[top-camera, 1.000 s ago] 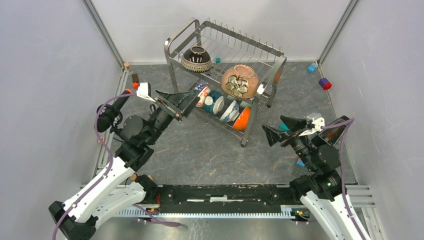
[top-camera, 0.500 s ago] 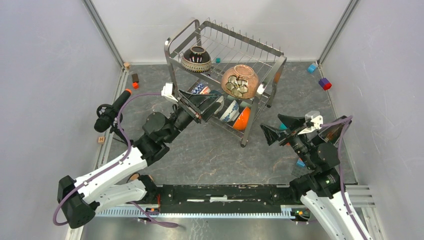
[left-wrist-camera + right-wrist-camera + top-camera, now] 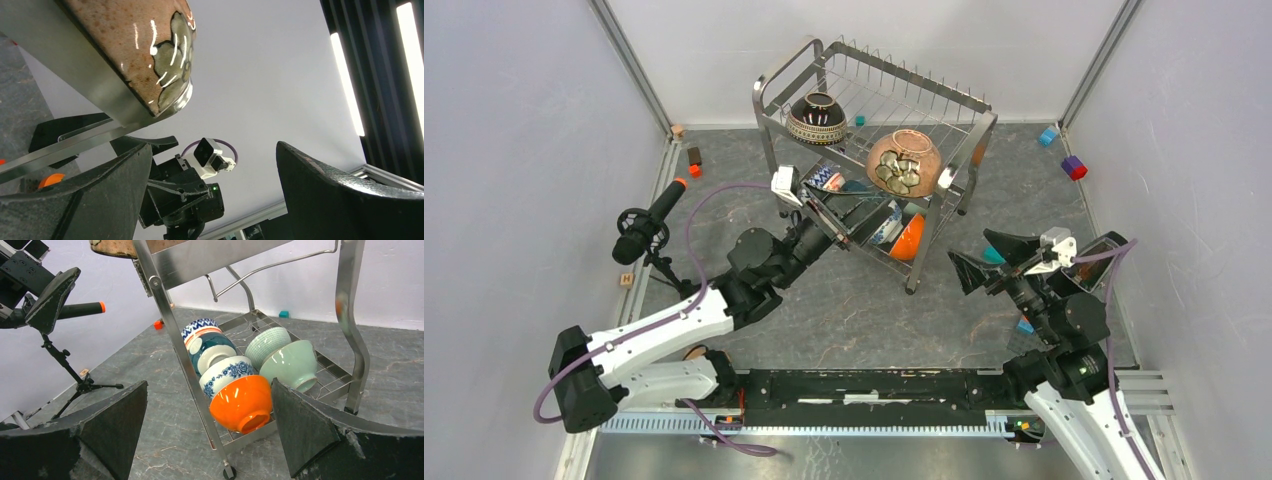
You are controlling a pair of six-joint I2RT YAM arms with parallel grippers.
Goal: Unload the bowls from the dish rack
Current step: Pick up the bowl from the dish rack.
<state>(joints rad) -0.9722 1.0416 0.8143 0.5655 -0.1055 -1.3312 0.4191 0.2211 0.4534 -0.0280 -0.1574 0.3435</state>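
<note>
Grey counter (image 3: 844, 310); dish rack (image 3: 927, 240) at back centre, bowls (image 3: 894, 225) on both tiers. Left claw (image 3: 856, 208), wide open and empty, sits in front of the rack at about upper-shelf height. Right claw (image 3: 968, 246), also open and empty, is well apart.

Two bowls (image 3: 815, 117) atop steel dish rack (image 3: 350, 270), more tilted below.

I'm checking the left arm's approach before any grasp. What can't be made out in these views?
Top view: the left arm and the upper shelf of the dish rack hide most lower-tier bowls.
Left wrist view: the open left end effector points upward, showing only the brown flowered bowl's underside; no lower bowl in frame.
Right wrist view: that brown bowl is cut off by the top edge.
</note>
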